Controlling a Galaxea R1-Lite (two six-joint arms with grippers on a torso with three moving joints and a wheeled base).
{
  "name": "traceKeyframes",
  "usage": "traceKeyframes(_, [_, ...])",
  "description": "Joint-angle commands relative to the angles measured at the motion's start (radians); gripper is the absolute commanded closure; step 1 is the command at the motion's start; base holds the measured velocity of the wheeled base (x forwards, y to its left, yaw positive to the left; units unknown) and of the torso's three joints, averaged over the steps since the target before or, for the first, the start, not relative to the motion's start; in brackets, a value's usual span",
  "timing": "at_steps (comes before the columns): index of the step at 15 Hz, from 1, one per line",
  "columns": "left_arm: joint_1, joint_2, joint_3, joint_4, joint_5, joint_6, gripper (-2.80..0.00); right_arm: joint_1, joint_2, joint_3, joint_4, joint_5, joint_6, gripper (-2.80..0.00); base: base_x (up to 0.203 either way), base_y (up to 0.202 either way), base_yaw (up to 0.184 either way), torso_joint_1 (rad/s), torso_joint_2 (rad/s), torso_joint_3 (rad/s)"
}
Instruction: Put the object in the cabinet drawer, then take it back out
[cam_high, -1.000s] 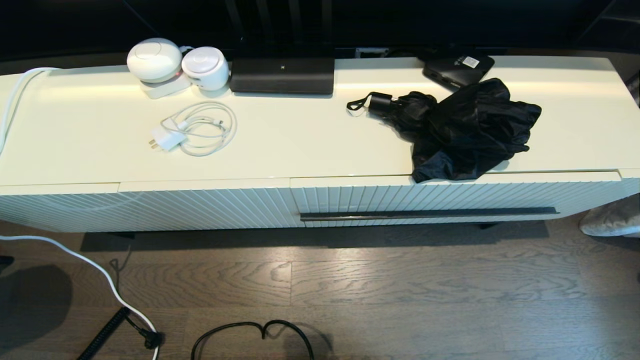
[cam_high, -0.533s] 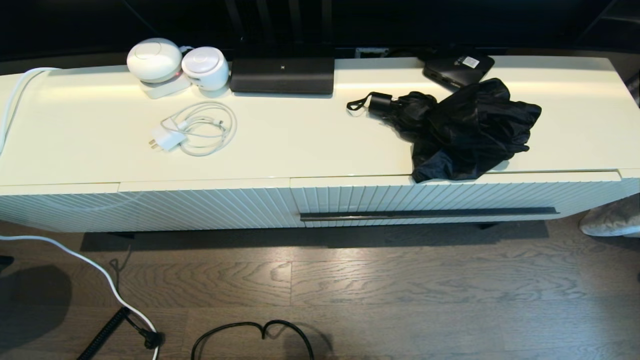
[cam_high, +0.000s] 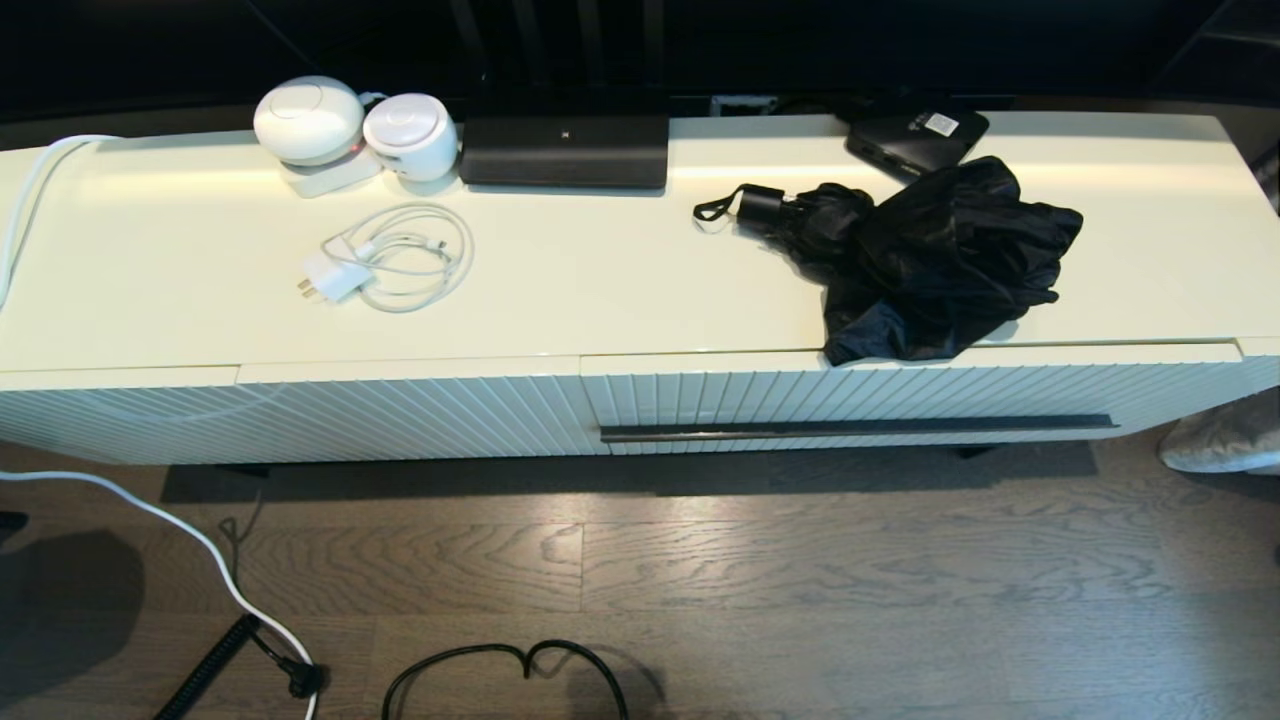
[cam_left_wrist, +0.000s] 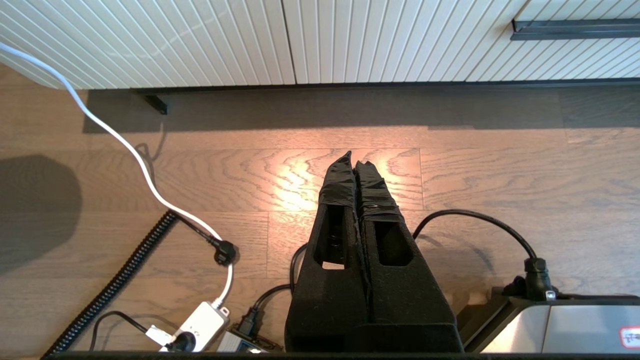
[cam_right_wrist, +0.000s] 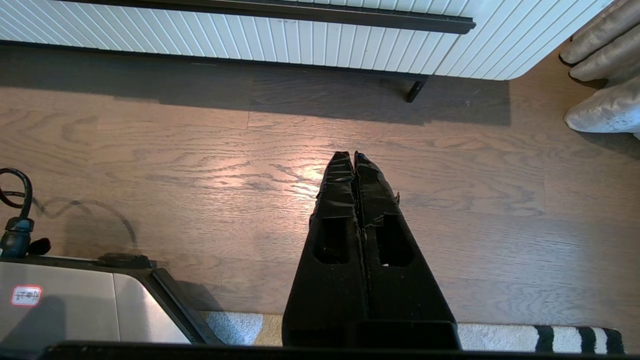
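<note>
A long, glossy cream surface (cam_high: 620, 290) tops a low cabinet spanning the head view, standing on a grey-brown wood plank floor (cam_high: 800, 570) before a dark background. The black folding umbrella (cam_high: 920, 255) lies on the surface toward 2 o'clock, its bunched fabric spilling over the front edge just above the cabinet drawer (cam_high: 900, 395), its short handle and wrist loop pointing toward 9 o'clock. The drawer is fully pushed in, its dark bar handle (cam_high: 860, 427) running along the ribbed front. A flat black box with a white label (cam_high: 915, 135) sits just behind the umbrella; a long black device (cam_high: 565, 150) rests at 12 o'clock, beside two white round gadgets (cam_high: 350, 125). A coiled white charger cable (cam_high: 395, 260) lies at 10 o'clock.

The left tool (cam_left_wrist: 354, 159) and right tool (cam_right_wrist: 349, 159) both hang low over the floor in front of the cabinet, each with fingers pressed together, holding nothing.
</note>
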Motion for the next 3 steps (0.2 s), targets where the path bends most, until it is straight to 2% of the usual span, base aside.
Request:
traceKeyframes(1, [0.0, -0.001, 0.0, 0.0, 0.0, -0.001, 0.0, 0.0, 0.003, 0.002, -0.001, 0.001, 0.003, 0.0, 0.0, 0.0, 0.0, 0.0, 0.0, 0.0])
traceKeyframes(3, [0.0, -0.002, 0.0, 0.0, 0.0, -0.001, 0.0, 0.0, 0.002, 0.002, -0.001, 0.001, 0.002, 0.0, 0.0, 0.0, 0.0, 0.0, 0.0, 0.0])
